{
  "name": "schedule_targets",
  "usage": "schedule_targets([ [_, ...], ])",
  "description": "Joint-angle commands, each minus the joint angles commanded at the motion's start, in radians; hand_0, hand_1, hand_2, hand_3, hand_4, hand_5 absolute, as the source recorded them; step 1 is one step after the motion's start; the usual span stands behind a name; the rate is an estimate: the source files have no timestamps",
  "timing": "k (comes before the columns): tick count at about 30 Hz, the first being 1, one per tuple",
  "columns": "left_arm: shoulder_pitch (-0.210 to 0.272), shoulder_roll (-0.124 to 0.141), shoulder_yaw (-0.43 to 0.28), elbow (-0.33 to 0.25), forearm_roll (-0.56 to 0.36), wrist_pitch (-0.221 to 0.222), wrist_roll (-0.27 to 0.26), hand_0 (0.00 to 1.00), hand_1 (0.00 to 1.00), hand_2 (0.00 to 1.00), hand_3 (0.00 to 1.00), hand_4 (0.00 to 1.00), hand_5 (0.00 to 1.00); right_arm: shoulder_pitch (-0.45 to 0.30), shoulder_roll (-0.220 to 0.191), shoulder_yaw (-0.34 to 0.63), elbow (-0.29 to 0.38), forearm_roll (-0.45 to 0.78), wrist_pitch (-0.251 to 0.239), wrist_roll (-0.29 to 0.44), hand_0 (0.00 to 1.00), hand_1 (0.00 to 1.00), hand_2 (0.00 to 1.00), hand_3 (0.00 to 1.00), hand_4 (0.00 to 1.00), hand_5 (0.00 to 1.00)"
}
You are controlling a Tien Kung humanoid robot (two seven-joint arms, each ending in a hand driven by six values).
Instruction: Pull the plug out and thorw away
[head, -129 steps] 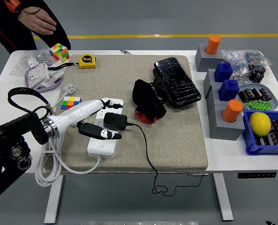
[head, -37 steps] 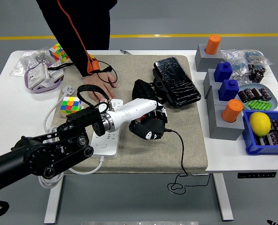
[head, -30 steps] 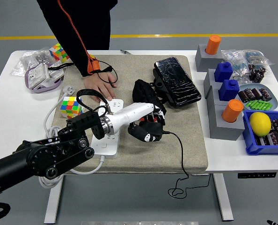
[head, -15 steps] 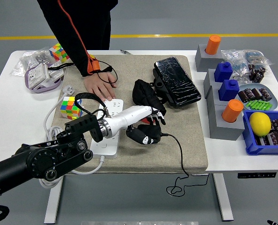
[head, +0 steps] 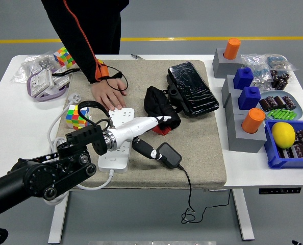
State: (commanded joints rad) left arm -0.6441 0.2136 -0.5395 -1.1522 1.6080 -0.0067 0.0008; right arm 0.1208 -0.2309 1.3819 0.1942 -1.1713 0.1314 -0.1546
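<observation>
Our left hand reaches across the white power strip, fingers relaxed and holding nothing; we see the black plug lying free on the beige mat just beside it, while a person's hand presses the strip's far end.

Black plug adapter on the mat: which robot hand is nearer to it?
Left. The left robot hand lies right beside the black plug adapter, its dark fingers at the adapter's left end. The right robot hand is not in view.
</observation>
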Motion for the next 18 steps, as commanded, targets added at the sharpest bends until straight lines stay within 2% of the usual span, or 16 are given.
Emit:
schedule_targets([
  [2, 0.029, 0.022, -0.041, -0.043, -0.002, -0.014, 0.013, 0.998, 0.998, 0.998, 0.998, 0.998, 0.737, 0.0, 0.001, 0.003, 0.001, -0.002, 0.0, 0.0, 0.635, 0.675, 0.681, 0.597, 0.994, 0.451],
  [4, 0.061, 0.047, -0.081, -0.092, -0.014, 0.007, -0.007, 0.998, 0.998, 0.998, 0.998, 0.998, 0.737, -0.002, 0.002, 0.007, 0.001, -0.003, 0.0, 0.0, 0.635, 0.675, 0.681, 0.597, 0.994, 0.451],
  [5, 0.076, 0.059, -0.097, -0.114, -0.033, 0.035, -0.037, 0.998, 0.998, 0.998, 0.998, 0.998, 0.737, -0.003, 0.003, 0.008, 0.001, -0.003, 0.0, 0.0, 0.635, 0.675, 0.681, 0.597, 0.994, 0.451],
  [6, 0.091, 0.073, -0.114, -0.136, -0.056, 0.067, -0.075, 0.998, 0.998, 0.998, 0.998, 0.998, 0.676, -0.003, 0.003, 0.01, 0.001, -0.004, 0.0, 0.0, 0.635, 0.675, 0.682, 0.597, 0.994, 0.452],
  [7, 0.103, 0.083, -0.128, -0.152, -0.071, 0.09, -0.106, 0.998, 0.998, 0.998, 0.998, 0.998, 0.676, -0.003, 0.004, 0.01, 0.001, -0.005, 0.0, 0.0, 0.635, 0.675, 0.682, 0.597, 0.994, 0.452],
  [8, 0.129, 0.103, -0.156, -0.184, -0.098, 0.124, -0.148, 0.998, 0.998, 0.998, 0.998, 0.998, 0.676, -0.004, 0.005, 0.015, 0.001, -0.005, 0.0, 0.0, 0.635, 0.675, 0.682, 0.597, 0.994, 0.452],
  [11, 0.17, 0.129, -0.209, -0.237, -0.144, 0.165, -0.227, 0.998, 0.998, 0.998, 0.998, 0.998, 0.676, -0.005, 0.006, 0.017, 0.0, -0.007, 0.001, 0.0, 0.635, 0.675, 0.682, 0.597, 0.994, 0.452],
  [12, 0.19, 0.138, -0.232, -0.258, -0.158, 0.173, -0.245, 0.538, 0.618, 0.688, 0.998, 0.998, 0.544, -0.006, 0.007, 0.02, 0.001, -0.008, 0.001, 0.0, 0.635, 0.675, 0.682, 0.596, 0.994, 0.452],
  [14, 0.221, 0.153, -0.273, -0.294, -0.177, 0.178, -0.257, 0.538, 0.618, 0.688, 0.998, 0.998, 0.544, -0.005, 0.006, 0.022, 0.002, -0.007, 0.001, 0.0, 0.635, 0.675, 0.682, 0.596, 0.994, 0.452],
  [17, 0.272, 0.179, -0.324, -0.338, -0.178, 0.17, -0.242, 0.538, 0.618, 0.688, 0.998, 0.998, 0.544, -0.005, 0.006, 0.026, 0.003, -0.009, 0.0, 0.0, 0.635, 0.675, 0.682, 0.596, 0.994, 0.452],
  [18, 0.293, 0.19, -0.34, -0.352, -0.163, 0.165, -0.229, 0.281, 0.243, 0.301, 0.928, 0.933, 0.337, -0.005, 0.005, 0.026, 0.004, -0.01, 0.0, 0.0, 0.635, 0.675, 0.682, 0.596, 0.994, 0.452],
])
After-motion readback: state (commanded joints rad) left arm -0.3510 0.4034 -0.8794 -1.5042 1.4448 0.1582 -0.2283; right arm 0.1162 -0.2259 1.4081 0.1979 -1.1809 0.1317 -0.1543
